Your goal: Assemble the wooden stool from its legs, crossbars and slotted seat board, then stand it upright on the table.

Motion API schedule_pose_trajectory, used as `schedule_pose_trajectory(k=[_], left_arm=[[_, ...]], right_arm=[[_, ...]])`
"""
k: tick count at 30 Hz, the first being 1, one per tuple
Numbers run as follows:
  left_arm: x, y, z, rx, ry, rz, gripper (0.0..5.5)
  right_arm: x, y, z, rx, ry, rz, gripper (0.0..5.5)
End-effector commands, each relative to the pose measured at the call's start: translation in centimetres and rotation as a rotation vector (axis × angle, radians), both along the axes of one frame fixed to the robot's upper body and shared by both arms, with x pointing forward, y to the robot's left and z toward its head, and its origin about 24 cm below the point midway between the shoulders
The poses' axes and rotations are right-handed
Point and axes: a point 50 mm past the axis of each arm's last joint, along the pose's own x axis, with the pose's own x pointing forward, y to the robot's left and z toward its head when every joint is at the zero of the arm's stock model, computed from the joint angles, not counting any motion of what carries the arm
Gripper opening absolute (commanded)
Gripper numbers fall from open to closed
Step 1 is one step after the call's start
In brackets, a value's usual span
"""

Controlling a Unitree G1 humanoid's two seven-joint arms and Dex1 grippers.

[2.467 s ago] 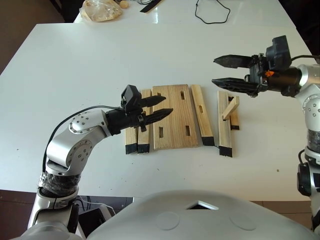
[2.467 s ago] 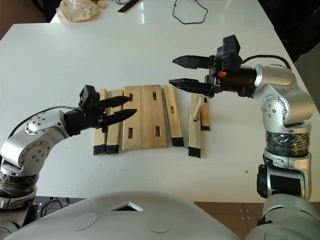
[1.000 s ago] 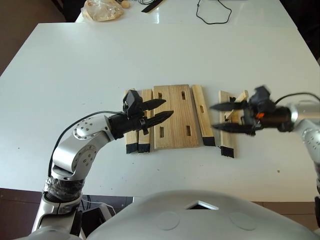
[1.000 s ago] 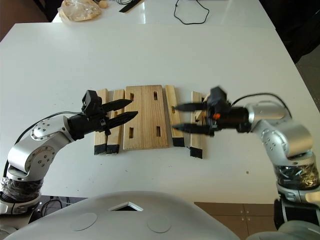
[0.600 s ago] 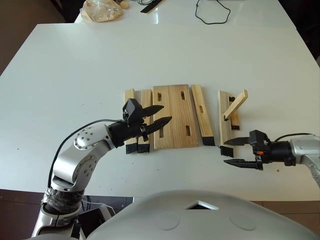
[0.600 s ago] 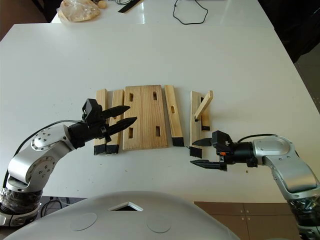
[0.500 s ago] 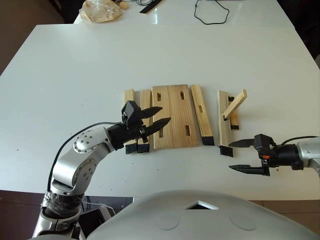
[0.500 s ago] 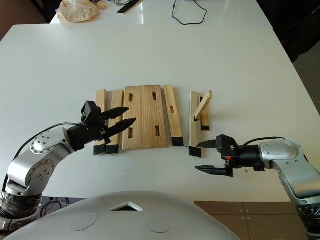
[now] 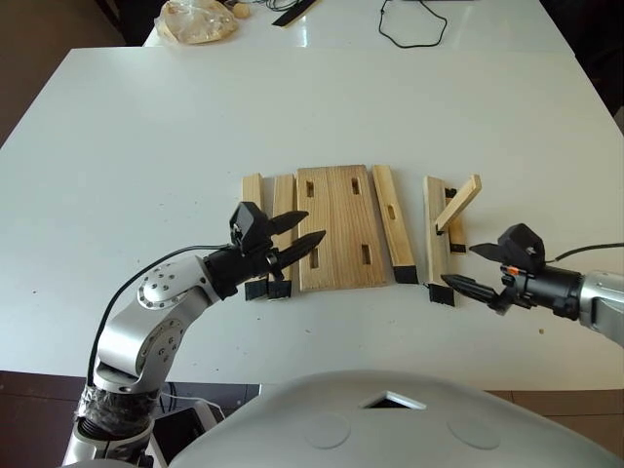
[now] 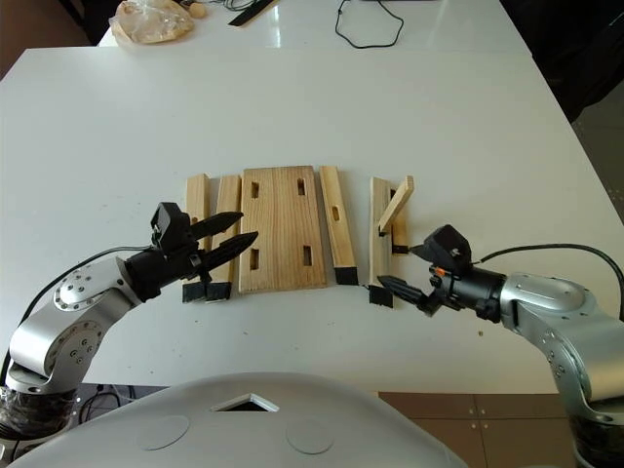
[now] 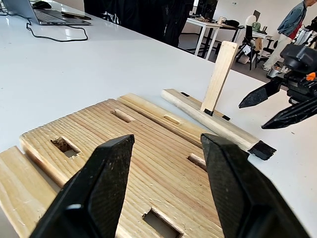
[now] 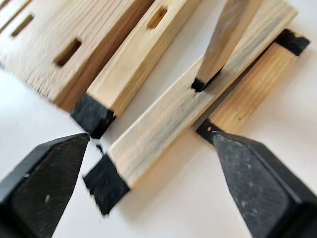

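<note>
nearest, the right gripper [image 9: 458, 266] hangs spread and empty, its fingers flanking the black-capped near end of the leg [image 9: 438, 234] that carries a tilted crossbar [image 9: 460, 203]. the left gripper [image 9: 316, 225], also spread and empty, hovers over the left edge of the seat board [image 9: 346, 219], which lies flat on the table [image 9: 146, 127] among the other legs [image 9: 393, 222]. the wood looks light, stiff and unpolished. it is probably best gripped across a leg's narrow width, clear of that loose-looking crossbar.

The right claw [image 9: 459, 265] (jaws apart) has dropped to the near end of the rightmost leg [image 9: 435, 234].
</note>
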Motion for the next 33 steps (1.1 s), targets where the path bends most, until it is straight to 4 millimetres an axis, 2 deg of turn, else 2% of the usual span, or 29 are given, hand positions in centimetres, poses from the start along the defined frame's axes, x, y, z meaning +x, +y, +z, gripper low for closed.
schedule_pose_trajectory(k=[1,5,11,15,21,33], left_arm=[[0.3,-0.2,0.5,0.017,-0.023,-0.009,2.5],[0.2,-0.2,0.5,0.022,-0.017,-0.016,2.5],[-0.1,-0.2,0.5,0.022,-0.011,-0.008,2.5],[-0.3,-0.3,0.4,0.02,-0.004,0.004,2.5],[-0.4,-0.6,0.3,0.014,0.0,0.022,2.5],[-0.3,-0.6,0.2,0.015,-0.001,0.034,2.5]], right_arm=[[-0.2,1.3,-1.1,-0.021,0.039,-0.108,4.55],[-1.2,1.3,-2.4,-0.063,0.087,-0.189,4.55],[-2.3,1.0,-3.2,-0.087,0.113,-0.225,4.55],[-2.8,0.0,-3.9,-0.131,0.123,-0.24,4.55],[-2.3,-1.6,-5.2,-0.159,0.1,-0.24,4.55],[-2.7,-2.0,-7.2,-0.155,0.1,-0.224,3.0]])
